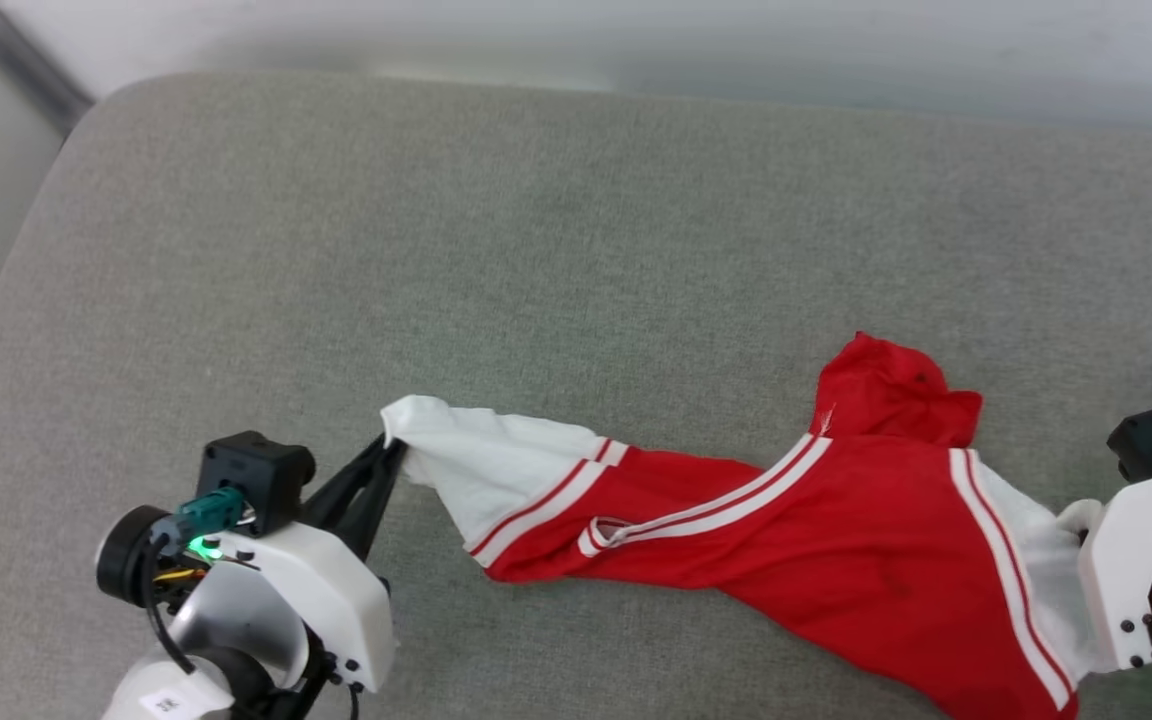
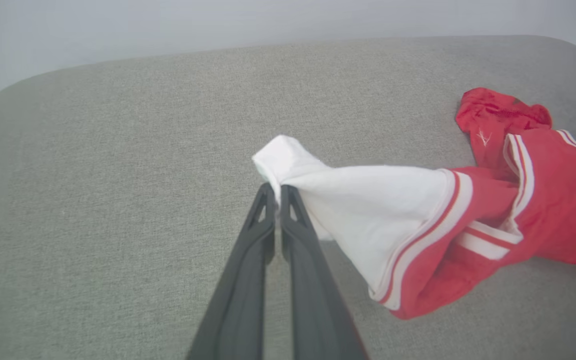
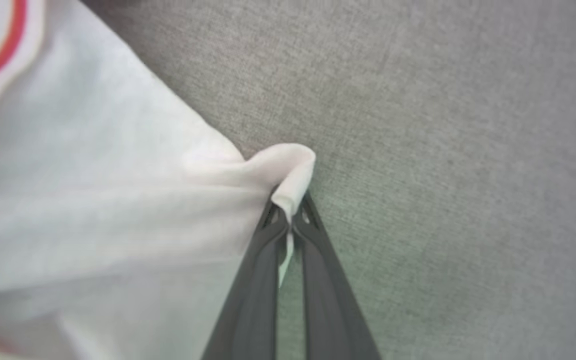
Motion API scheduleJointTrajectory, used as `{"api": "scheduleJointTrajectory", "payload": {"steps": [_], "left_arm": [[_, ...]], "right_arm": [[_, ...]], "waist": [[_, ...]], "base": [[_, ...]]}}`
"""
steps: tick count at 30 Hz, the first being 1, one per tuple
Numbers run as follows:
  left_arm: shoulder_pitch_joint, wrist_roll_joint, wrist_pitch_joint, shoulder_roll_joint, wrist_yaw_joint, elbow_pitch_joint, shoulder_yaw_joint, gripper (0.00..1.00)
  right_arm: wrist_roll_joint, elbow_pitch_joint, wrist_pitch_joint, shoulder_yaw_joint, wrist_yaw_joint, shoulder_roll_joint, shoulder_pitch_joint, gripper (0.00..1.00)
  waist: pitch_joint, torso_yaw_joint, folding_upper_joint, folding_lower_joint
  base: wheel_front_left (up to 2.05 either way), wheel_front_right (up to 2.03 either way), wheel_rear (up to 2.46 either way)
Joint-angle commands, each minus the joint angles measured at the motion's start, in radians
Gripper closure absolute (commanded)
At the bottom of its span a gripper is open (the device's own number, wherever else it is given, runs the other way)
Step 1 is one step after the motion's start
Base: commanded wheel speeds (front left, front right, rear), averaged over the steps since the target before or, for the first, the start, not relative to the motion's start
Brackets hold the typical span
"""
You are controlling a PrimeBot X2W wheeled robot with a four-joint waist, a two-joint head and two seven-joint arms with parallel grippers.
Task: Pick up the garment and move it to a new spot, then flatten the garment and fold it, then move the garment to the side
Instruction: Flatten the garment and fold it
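Left jaws: the left gripper (image 2: 278, 192), at 8 o'clock in the head view, is pinched tight on the bunched tip of one white sleeve (image 2: 363, 205).
Right jaws: the right gripper (image 3: 290, 215) is closed on a small curled fold at the hem of the other sleeve (image 3: 118, 225); only a thin bite sits between the fingers.
Garment: the red jersey T-shirt (image 1: 836, 540) lies twisted on the grey cushion (image 1: 536, 250), strung from 8 to 4 o'clock between the two grips. A red lump is rucked up toward 3 o'clock.
Risk: the right pinch looks shallow, so a hard outward pull could slip the fold free. The twist through the middle may lock in if the arms stretch without lifting first.
Edges: the cushion's rounded corner (image 1: 106, 90) sits at 10 o'clock, with the pale wall (image 1: 636, 40) along 12 o'clock.
Open room: bare cushion spreads from 10 through 2 o'clock, probably enough to spread the shirt flat.
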Motion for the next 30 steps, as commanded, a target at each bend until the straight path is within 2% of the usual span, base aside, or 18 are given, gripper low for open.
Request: {"api": "scheduleJointTrajectory", "payload": {"steps": [1, 7, 14, 22, 30], "left_arm": [[0.009, -0.005, -0.009, 0.008, 0.005, -0.001, 0.012, 1.0], [0.036, -0.029, 0.009, 0.048, 0.016, -0.031, 0.061, 1.0], [0.042, -0.044, 0.036, 0.095, 0.026, -0.085, 0.115, 1.0], [-0.006, -0.058, 0.052, 0.176, 0.042, -0.166, 0.226, 1.0], [-0.119, -0.056, 0.053, 0.27, 0.02, -0.211, 0.316, 1.0]], "right_arm": [[0.004, 0.009, -0.015, -0.008, -0.002, -0.001, 0.001, 1.0], [0.028, -0.099, -0.094, -0.048, -0.001, -0.03, -0.042, 1.0], [0.058, -0.202, -0.109, -0.056, -0.001, -0.077, -0.071, 1.0], [0.074, -0.333, -0.144, -0.095, -0.001, -0.112, -0.155, 1.0], [0.071, -0.41, -0.247, -0.109, -0.001, -0.129, -0.295, 1.0]], "waist": [[-0.032, -0.018, 0.0, 0.0], [-0.124, -0.063, 0.0, 0.0], [-0.184, -0.1, 0.0, 0.0], [-0.235, -0.136, 0.0, 0.0], [-0.243, -0.157, 0.0, 0.0]], "base": [[0.0, 0.0, 0.0], [0.0, 0.0, 0.0], [0.0, 0.0, 0.0], [0.0, 0.0, 0.0], [0.0, 0.0, 0.0]]}}
